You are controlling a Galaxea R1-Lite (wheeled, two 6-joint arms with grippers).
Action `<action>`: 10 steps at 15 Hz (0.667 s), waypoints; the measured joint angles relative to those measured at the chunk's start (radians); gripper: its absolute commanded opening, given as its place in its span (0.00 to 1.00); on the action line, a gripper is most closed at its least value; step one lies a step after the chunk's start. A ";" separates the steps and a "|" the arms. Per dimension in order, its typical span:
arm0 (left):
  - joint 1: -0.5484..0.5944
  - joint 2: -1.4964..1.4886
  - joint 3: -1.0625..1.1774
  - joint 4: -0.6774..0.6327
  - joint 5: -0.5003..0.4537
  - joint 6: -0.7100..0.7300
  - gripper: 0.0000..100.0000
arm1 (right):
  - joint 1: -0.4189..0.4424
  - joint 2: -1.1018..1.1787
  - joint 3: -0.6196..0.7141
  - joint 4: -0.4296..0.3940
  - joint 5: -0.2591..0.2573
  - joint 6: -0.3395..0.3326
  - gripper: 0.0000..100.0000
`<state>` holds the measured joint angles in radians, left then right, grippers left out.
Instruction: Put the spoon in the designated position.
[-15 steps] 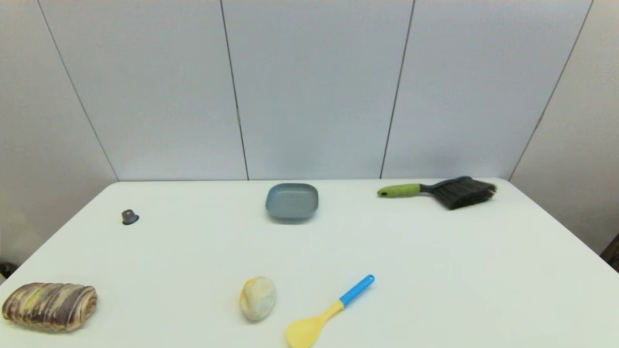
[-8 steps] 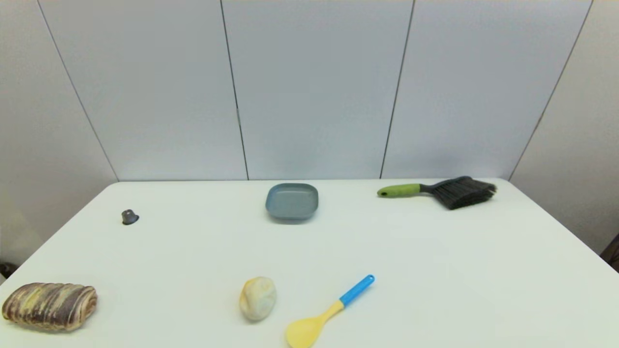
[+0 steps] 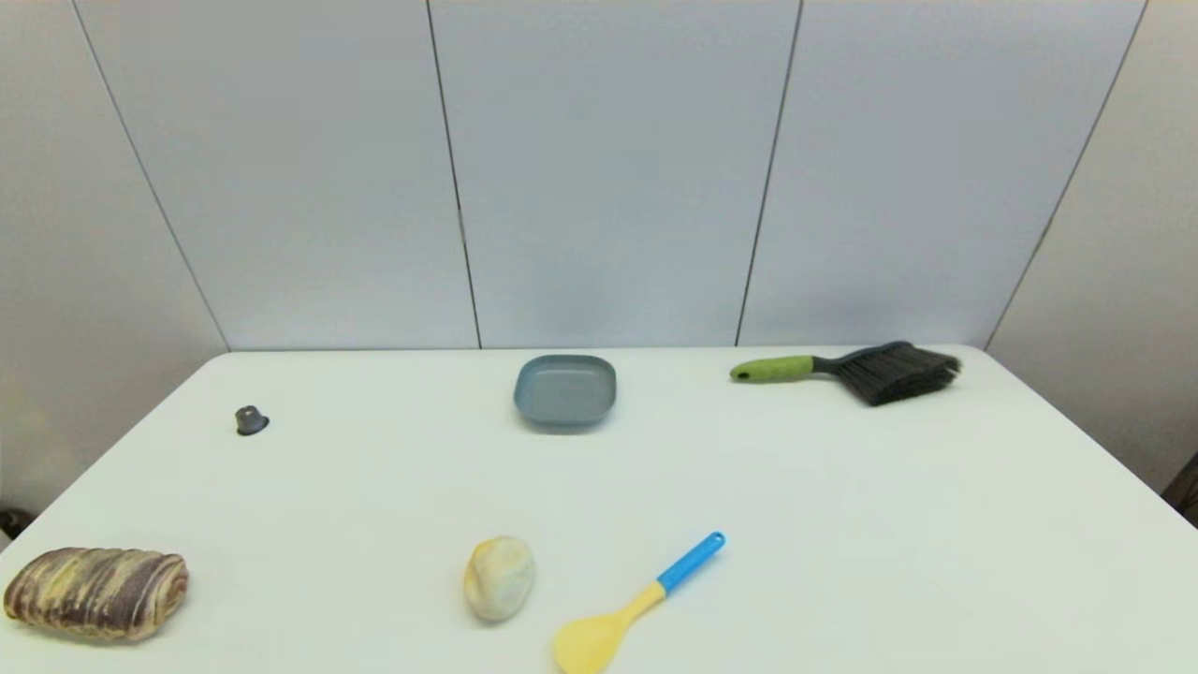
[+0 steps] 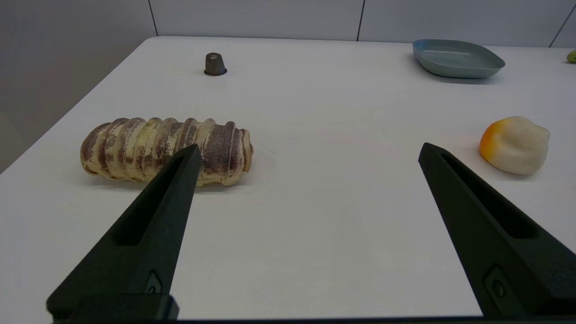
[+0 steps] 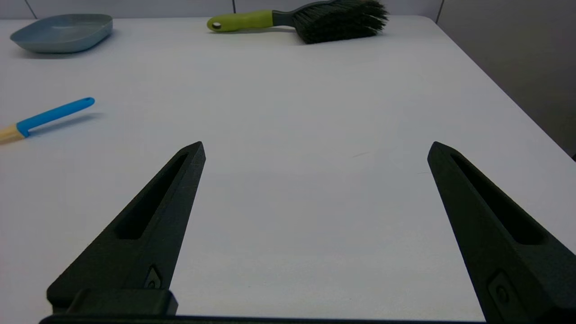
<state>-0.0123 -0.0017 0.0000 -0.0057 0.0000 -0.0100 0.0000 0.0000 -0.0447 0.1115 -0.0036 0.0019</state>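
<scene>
White table (image 3: 842, 524) carried the spoon (image 3: 636, 604) at lower centre; left gripper (image 4: 308, 150) and right gripper (image 5: 315, 148) gaped wide, empty.

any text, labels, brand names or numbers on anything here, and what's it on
None can be read. The spoon, brush, dish, striped bread, round bun, small grey cap, table and wall panels show no print.

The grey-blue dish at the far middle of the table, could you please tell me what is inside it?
The grey-blue dish looks empty in the head view: only its bare floor shows. The wrist views see it side-on, its rim hiding the floor.
</scene>
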 measured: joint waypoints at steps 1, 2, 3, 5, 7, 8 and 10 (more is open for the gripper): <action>0.000 0.000 0.000 0.000 0.000 0.000 1.00 | 0.000 0.000 0.000 0.000 0.000 0.000 1.00; 0.000 0.000 0.000 0.000 0.000 0.000 1.00 | 0.000 0.000 0.000 0.000 -0.001 0.000 1.00; 0.000 0.000 0.000 0.000 0.000 0.000 1.00 | 0.000 0.000 0.000 0.000 -0.001 0.000 1.00; 0.000 0.000 0.000 0.000 0.000 0.000 1.00 | 0.000 0.000 0.000 0.001 -0.003 -0.003 1.00; 0.000 0.000 0.000 0.000 0.000 0.000 1.00 | 0.000 0.000 0.000 0.000 -0.001 0.001 1.00; 0.000 0.000 0.000 0.000 0.000 0.000 1.00 | 0.000 0.000 0.000 0.000 -0.001 0.001 1.00; 0.000 0.000 0.000 0.000 0.000 0.000 1.00 | 0.000 0.000 0.000 0.000 -0.001 0.001 1.00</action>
